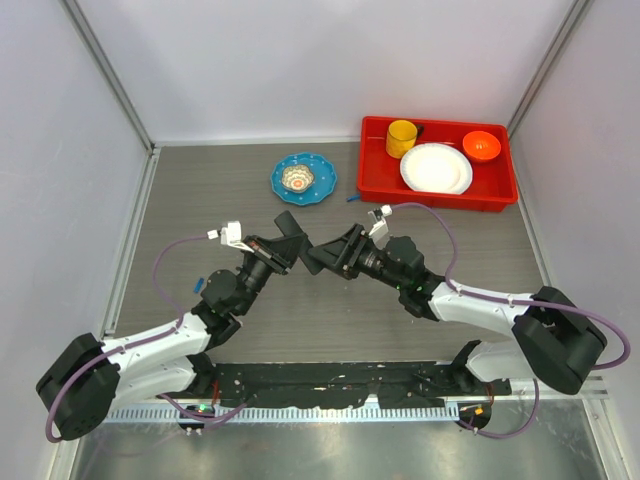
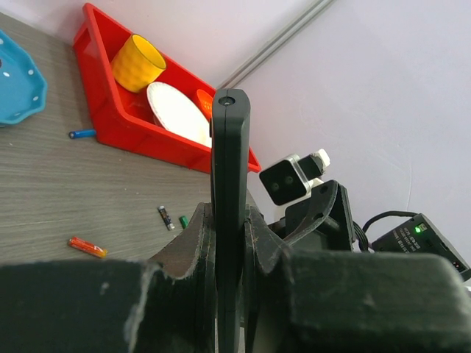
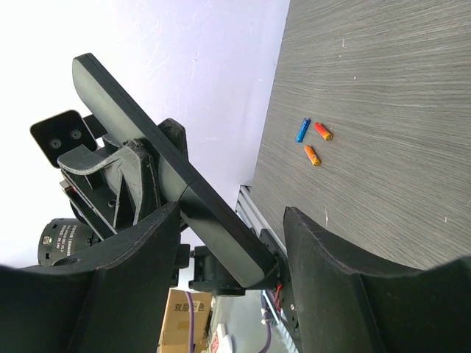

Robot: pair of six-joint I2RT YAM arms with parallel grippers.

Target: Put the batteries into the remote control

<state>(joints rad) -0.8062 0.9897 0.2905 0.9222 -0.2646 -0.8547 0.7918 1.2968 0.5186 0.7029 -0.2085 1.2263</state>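
Note:
The remote control (image 2: 229,147), a slim black bar, stands edge-on and upright between the jaws of my left gripper (image 2: 228,220), which is shut on it. In the top view this pair (image 1: 285,240) is lifted above the table's middle. My right gripper (image 3: 232,213) is open, its fingers (image 3: 331,279) straddling the remote control's (image 3: 184,184) rounded end, with a gap on the right side. Loose batteries lie on the table: an orange-red one (image 2: 87,246), a dark one (image 2: 166,218), and two orange ones (image 3: 322,131) (image 3: 312,154) beside a blue one (image 3: 302,129).
A red bin (image 1: 375,170) at the back right holds a yellow cup (image 1: 401,138), a white plate (image 1: 436,168) and an orange bowl (image 1: 481,146). A blue plate (image 1: 318,188) with a small bowl (image 1: 297,178) sits at the back centre. Grey walls enclose the table.

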